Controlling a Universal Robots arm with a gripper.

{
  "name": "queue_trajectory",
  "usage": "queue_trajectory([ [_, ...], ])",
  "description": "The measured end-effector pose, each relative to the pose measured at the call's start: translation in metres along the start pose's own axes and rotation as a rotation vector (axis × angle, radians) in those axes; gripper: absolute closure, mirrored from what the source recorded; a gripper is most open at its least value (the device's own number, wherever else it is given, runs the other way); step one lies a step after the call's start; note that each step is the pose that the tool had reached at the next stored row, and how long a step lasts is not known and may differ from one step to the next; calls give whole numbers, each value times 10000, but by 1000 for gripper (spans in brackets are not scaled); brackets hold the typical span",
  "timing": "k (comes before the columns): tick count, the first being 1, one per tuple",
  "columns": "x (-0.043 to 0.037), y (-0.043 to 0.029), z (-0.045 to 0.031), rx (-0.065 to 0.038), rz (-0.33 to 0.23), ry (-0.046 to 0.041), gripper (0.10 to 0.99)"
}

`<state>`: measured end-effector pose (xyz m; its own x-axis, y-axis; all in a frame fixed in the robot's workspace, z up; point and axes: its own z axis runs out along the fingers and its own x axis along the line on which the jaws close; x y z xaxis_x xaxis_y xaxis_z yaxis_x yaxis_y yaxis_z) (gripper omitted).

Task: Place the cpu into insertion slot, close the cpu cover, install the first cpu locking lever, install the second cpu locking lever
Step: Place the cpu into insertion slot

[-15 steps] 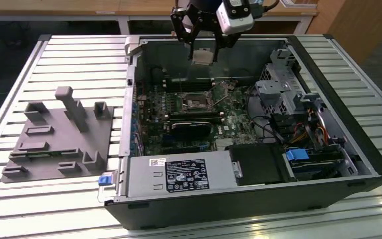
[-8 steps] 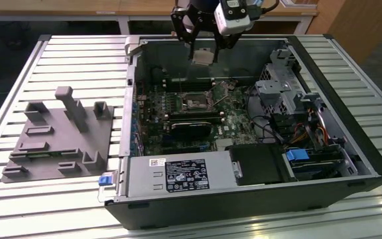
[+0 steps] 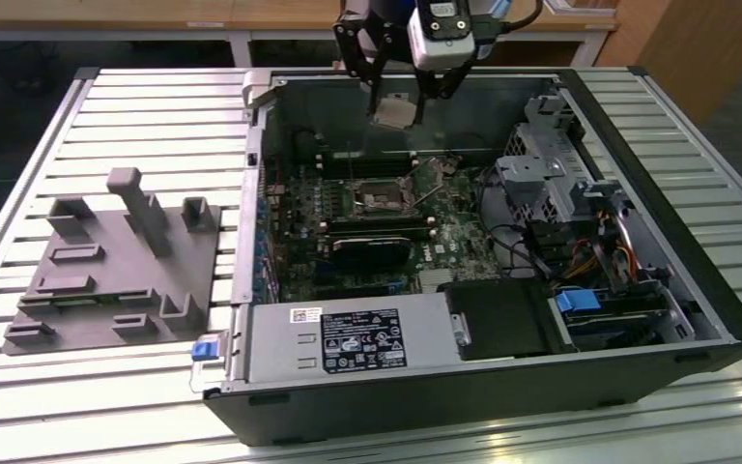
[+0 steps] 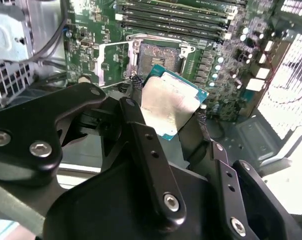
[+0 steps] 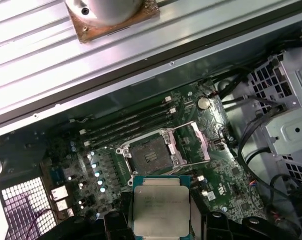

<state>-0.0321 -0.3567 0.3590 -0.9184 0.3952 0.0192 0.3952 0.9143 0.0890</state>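
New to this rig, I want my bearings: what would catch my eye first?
The gripper holding the cpu by its edges above the open case. Below it, on the green motherboard, the slot lies bare, its cover flipped open beside it. A grey fixture sits to the exterior view's left of the case.
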Motion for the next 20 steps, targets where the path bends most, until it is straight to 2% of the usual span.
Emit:
queue_trajectory([
  [11, 1, 0, 17, -29, 1434, -128, 545],
  [20, 0, -1, 34, -50, 2851, -258, 545],
])
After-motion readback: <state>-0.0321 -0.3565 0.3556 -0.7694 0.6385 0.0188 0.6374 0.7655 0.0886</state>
